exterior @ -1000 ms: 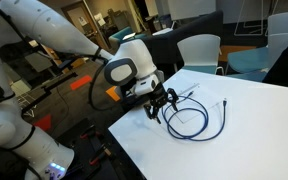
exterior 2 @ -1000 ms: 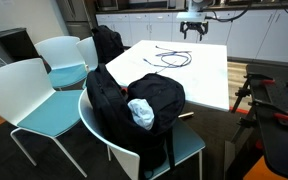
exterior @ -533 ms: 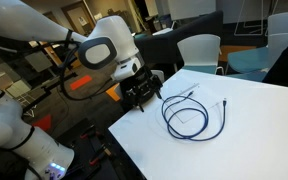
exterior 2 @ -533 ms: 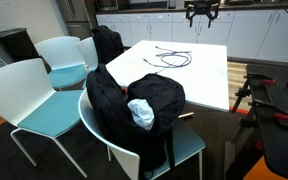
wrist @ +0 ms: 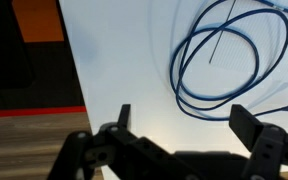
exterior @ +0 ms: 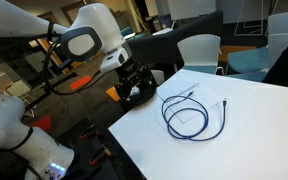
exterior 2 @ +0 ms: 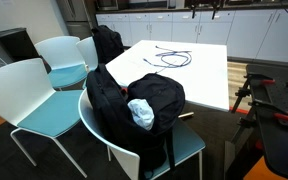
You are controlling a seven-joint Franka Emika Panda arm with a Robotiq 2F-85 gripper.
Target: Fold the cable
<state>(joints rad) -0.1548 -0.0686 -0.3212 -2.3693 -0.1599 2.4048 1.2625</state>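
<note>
Looped cable (exterior: 194,118) on table (exterior: 259,140), hand (exterior: 136,92) well apart (fingers spread)

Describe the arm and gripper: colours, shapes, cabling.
The arm is glossy white with rounded links and a black ring at one joint. A dark hose loops alongside it. The gripper is black, with two slim dark fingers in the wrist view.
</note>
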